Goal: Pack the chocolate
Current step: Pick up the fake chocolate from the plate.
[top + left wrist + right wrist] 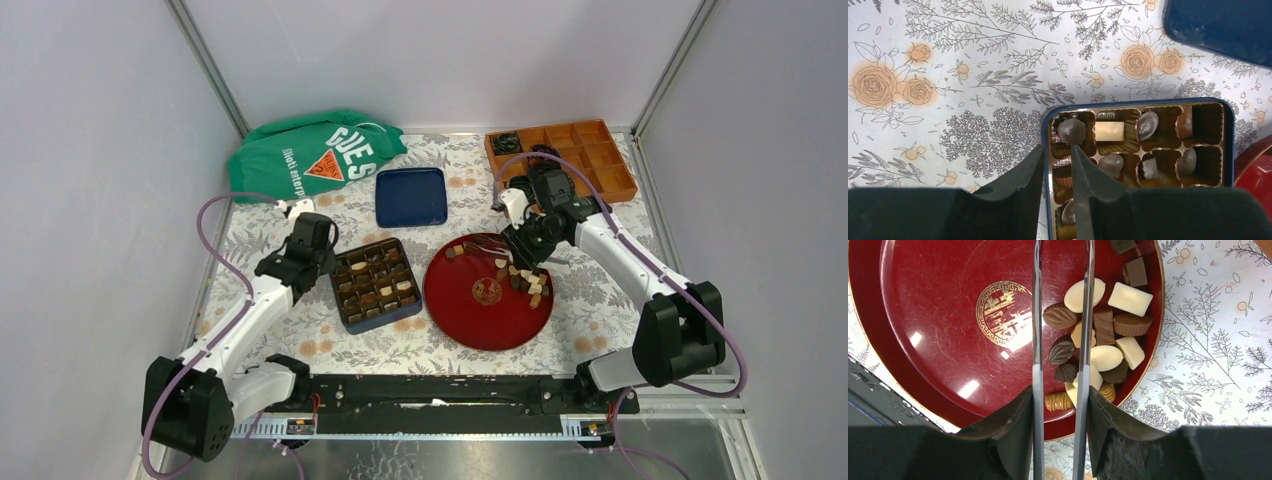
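Observation:
Several chocolate pieces point(525, 280), dark, mid brown and cream, lie piled on the right side of the red plate point(470, 310). They also show in the right wrist view point(1105, 357). My right gripper point(525, 240) point(1060, 390) is shut on grey metal tongs point(1037, 315), whose two blades reach out over the pile, slightly apart, with nothing between them. The blue tin point(345, 312) left of the plate holds chocolates point(1109, 131) in its compartments. My left gripper point(333, 262) point(1057, 146) hovers above the tin's left wall point(1048, 150), jaws a narrow gap apart.
The tin's blue lid point(411, 196) point(1218, 25) lies behind the tin. A green bag point(315, 155) sits at the back left. An orange compartment tray point(580, 150) with black cables point(505, 142) stands at the back right. Walls close in the flowered table.

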Tool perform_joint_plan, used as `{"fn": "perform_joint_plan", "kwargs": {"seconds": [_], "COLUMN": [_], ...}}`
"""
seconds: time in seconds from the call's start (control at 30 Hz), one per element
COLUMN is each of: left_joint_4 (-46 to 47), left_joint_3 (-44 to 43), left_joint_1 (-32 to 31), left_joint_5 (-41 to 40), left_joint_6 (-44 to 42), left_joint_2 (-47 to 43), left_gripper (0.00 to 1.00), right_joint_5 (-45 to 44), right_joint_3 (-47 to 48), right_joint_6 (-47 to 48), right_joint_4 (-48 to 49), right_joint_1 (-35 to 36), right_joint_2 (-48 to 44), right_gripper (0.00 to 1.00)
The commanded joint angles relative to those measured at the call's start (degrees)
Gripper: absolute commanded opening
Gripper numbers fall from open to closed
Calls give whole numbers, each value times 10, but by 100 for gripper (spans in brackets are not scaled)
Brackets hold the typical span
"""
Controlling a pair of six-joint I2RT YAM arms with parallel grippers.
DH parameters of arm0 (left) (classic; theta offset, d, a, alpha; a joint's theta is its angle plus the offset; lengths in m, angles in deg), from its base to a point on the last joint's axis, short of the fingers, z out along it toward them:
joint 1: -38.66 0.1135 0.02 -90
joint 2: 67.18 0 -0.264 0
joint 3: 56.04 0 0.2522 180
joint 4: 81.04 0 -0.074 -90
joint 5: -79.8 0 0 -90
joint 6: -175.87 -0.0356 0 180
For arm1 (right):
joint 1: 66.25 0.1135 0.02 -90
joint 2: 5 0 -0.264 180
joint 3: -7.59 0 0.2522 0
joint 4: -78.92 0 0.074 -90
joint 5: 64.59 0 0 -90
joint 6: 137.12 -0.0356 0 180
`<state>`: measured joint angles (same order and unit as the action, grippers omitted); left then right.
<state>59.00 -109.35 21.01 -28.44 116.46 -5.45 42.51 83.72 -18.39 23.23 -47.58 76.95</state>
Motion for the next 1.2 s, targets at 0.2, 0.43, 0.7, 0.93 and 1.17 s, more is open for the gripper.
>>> {"fn": "perform_joint_plan", "kwargs": {"seconds": [0.2,0.43,0.7,0.93,1.17], "left_joint_4": [32,37,38,39,39], "left_joint_3": [-9,-7,-8,-8,-7], "left_joint_1": [-3,-3,-3,-3,-3], "left_joint_5": [-38,-26,-12,-10,-11], "left_joint_6": [5,-1,-7,-8,-8], "left_joint_2": [-79,-88,-89,-89,-91], "left_gripper": [56,63,65,66,66], "right_joint_5": [12,29,30,15,-22], "right_joint_3": [43,50,50,54,47], "right_joint_6": [-15,-18,-22,-28,-35], "right_joint_4": [6,-3,-2,0,5], "right_joint_1": [2,3,5,10,11], "right_joint_2": [18,18,32,41,23], "right_gripper": [46,47,48,48,46]}}
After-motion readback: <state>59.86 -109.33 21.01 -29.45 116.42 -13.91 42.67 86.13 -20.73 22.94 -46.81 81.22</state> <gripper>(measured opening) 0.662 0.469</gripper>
